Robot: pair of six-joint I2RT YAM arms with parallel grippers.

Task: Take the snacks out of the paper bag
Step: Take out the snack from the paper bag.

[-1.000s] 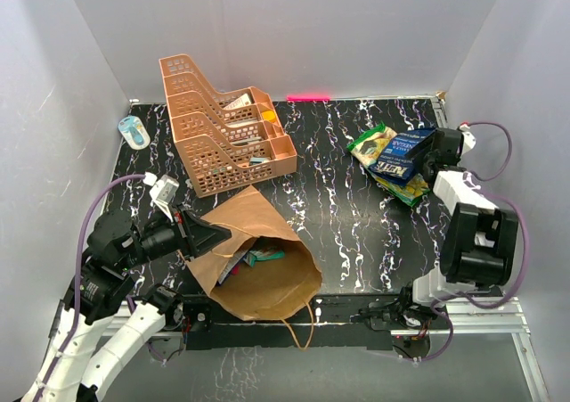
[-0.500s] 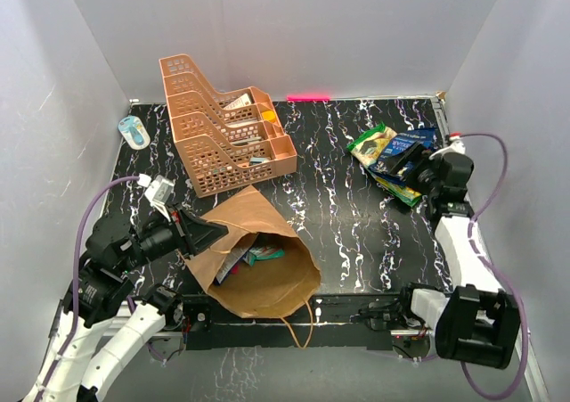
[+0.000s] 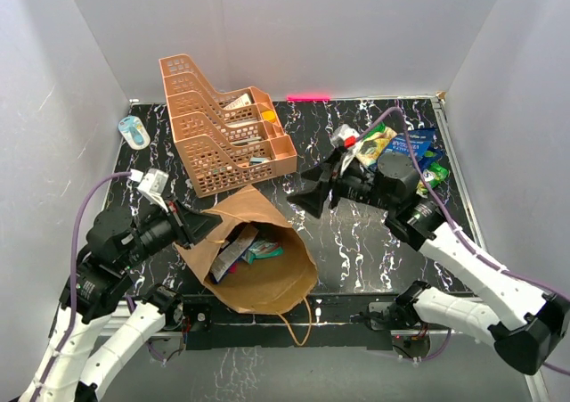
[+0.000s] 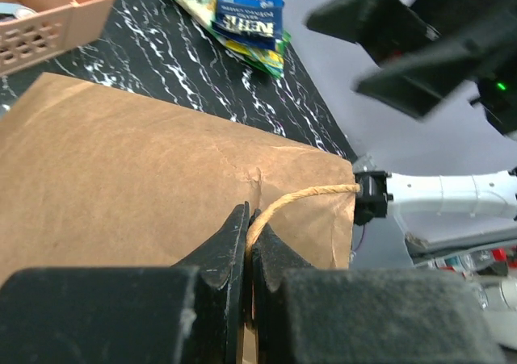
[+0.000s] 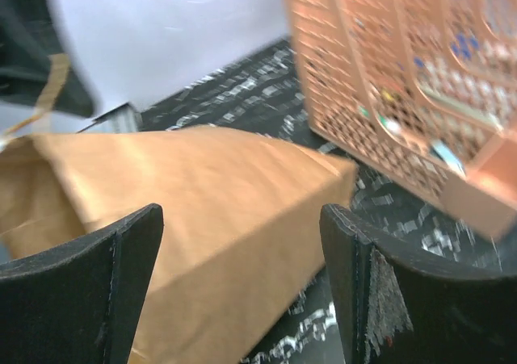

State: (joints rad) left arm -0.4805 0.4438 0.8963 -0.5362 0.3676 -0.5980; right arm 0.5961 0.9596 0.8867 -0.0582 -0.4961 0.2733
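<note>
Paper bag (image 3: 267,286) is sitting slumped at the near left of the black marbled counter (image 3: 356,242). Its mouth is gaping open, and one twine loop (image 3: 298,326) is hanging over the near edge. A dark packet (image 3: 233,249) and a small teal wrapper (image 3: 264,251) are showing inside the mouth. The left gripper (image 4: 247,217) is pinching the bag's other twine handle on the left side. Its jaws are pressing fully together on it, partway along the loop. The right gripper (image 3: 309,198) is hanging above the counter, between the orange mesh tray rack (image 3: 223,135) and the bag, touching neither. Its jaws are spreading wide and gripping nothing; through the right wrist camera the bag's brown flank is showing between the two fingers (image 5: 113,275). A pile of snacks is lying out on the counter at the far right, well apart from the bag: a green chip bag (image 3: 372,145) with a blue chip bag (image 4: 250,5) overlapping it. The right arm is crossing in front of part of that pile in the overhead view.
</note>
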